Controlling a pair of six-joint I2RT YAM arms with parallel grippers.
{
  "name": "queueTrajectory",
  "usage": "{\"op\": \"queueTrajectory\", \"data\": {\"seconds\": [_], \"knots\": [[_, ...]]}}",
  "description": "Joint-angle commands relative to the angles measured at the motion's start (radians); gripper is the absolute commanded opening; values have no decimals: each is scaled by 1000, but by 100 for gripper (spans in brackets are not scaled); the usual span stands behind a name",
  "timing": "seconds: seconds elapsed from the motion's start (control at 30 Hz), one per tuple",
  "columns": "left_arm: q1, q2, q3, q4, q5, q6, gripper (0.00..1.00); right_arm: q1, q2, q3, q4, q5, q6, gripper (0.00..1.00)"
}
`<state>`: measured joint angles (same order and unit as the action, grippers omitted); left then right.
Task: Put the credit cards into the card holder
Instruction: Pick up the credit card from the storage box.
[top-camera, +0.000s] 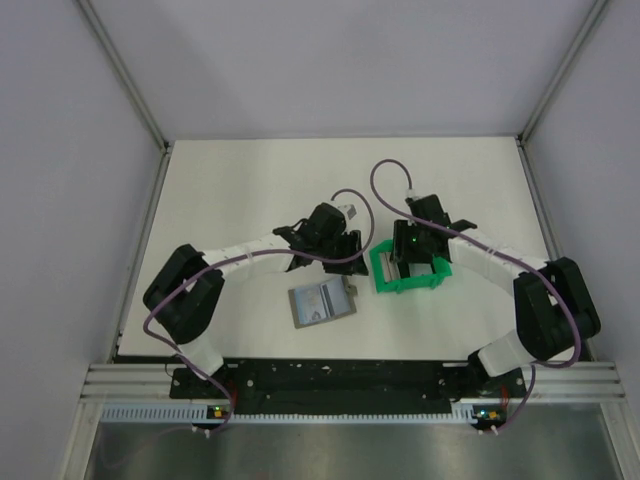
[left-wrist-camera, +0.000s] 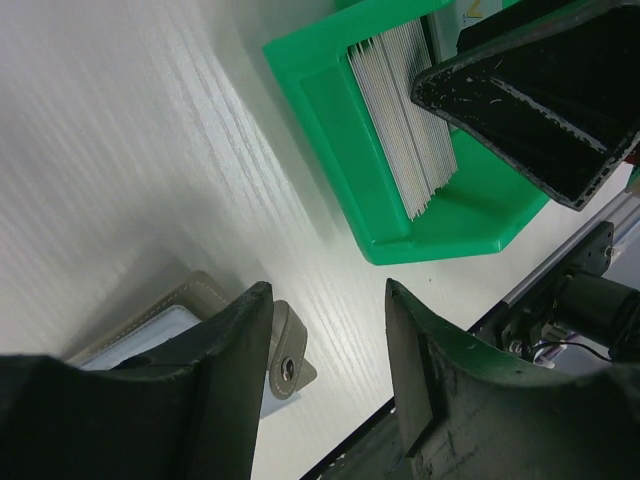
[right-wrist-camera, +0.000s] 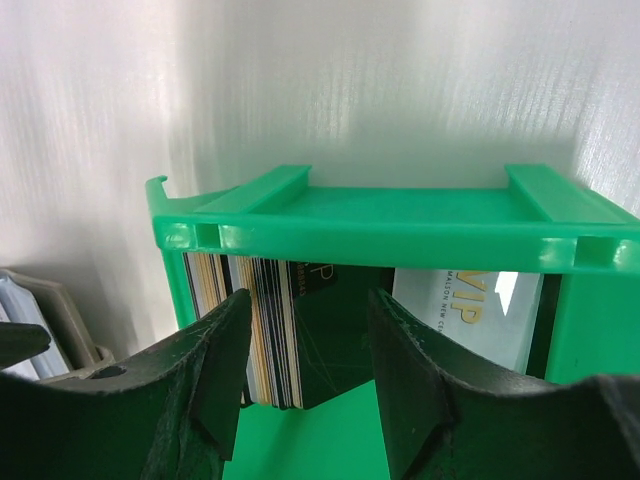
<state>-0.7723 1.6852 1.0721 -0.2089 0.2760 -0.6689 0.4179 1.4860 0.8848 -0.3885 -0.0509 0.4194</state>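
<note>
The credit cards (right-wrist-camera: 262, 330) stand on edge as a stack of several in a bright green tray (right-wrist-camera: 400, 215); they also show in the left wrist view (left-wrist-camera: 405, 120). A white VIP card (right-wrist-camera: 470, 310) stands apart at the tray's right. My right gripper (right-wrist-camera: 308, 310) is open, just above the cards with part of the stack outside its left finger; it hangs over the tray in the top view (top-camera: 410, 260). The card holder (top-camera: 322, 303) lies flat on the table, its snap tab (left-wrist-camera: 285, 365) visible. My left gripper (left-wrist-camera: 328, 300) is open and empty, just above and beside the holder.
The green tray (top-camera: 405, 272) sits right of the card holder, near the table's centre. The table's front edge and metal rail (left-wrist-camera: 560, 290) lie well away from the left gripper. White walls enclose the table on three sides.
</note>
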Motion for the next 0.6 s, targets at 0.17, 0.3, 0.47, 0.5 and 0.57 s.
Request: {"op": "queueTrajectory", "data": {"seconds": [0.17,0.3,0.47,0.5,0.57], "knots": [[-13,100,94,77,45,-37,53,1,16,31,28,19,-19,50],[-16,139,112,77,49,-41,52,-1,3,26,22,40,-24,48],[-16,162,114,75,46,-46,52,-1,-10,32,7,46,-34,36],[-16,166,114,75,43,-44,52,-1,-13,32,5,74,-36,35],[-16,176,117,77,42,-47,51,-1,-23,37,0,83,-41,33]]}}
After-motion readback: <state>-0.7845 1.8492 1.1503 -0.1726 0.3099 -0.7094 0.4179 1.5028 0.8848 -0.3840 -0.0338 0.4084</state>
